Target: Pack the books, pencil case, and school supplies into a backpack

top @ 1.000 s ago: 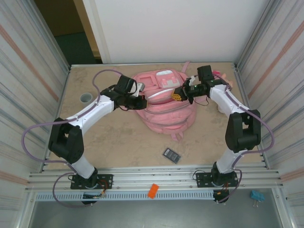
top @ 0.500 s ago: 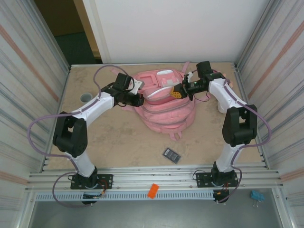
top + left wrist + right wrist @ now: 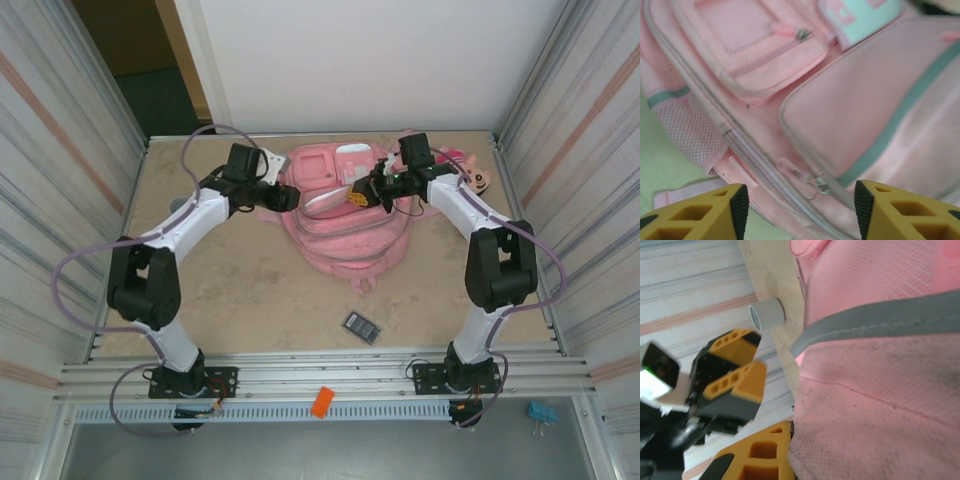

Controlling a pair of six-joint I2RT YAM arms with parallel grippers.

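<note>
The pink backpack (image 3: 345,235) lies in the middle of the table, its front pockets up. My left gripper (image 3: 288,196) stands open at its left side. In the left wrist view its yellow fingers (image 3: 695,212) straddle a zip pull (image 3: 822,185) on the backpack (image 3: 865,105) without touching it. My right gripper (image 3: 352,196) is shut on the backpack's upper flap and holds the fabric (image 3: 880,405) raised against its finger (image 3: 760,457). A small dark calculator-like item (image 3: 361,326) lies on the table in front of the backpack. The books and the pencil case are out of view.
A doll head with a pink hat (image 3: 481,176) lies at the far right by the right arm. A grey cup (image 3: 767,314) stands at the left beyond the left gripper (image 3: 735,375). Striped curtains close both sides. An orange piece (image 3: 322,401) rests on the front rail.
My left gripper has opened, let go of the backpack and drawn back towards the far left. The right gripper has carried the flap further left and away from me.
</note>
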